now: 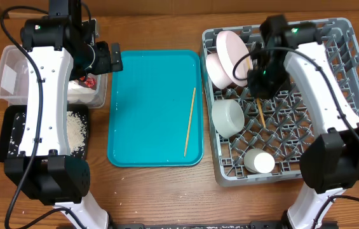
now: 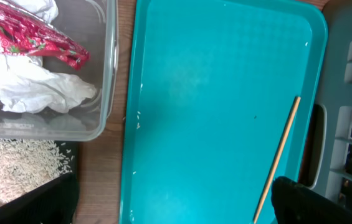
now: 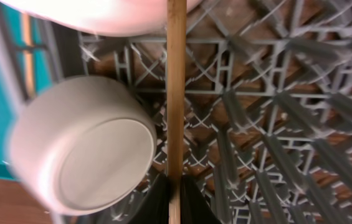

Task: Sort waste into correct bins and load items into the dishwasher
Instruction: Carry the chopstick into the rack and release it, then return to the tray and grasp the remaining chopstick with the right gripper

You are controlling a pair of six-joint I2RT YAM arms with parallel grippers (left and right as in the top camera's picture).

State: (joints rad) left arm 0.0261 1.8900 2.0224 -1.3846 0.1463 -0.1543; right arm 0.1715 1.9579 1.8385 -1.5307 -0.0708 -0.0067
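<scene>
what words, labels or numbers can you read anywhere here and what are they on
No readable text in any view.
On the wrapper: a light printed pattern on red, too blurred to read as words.
On the tub, teal tray, rack and bowl: no marks visible.
</scene>
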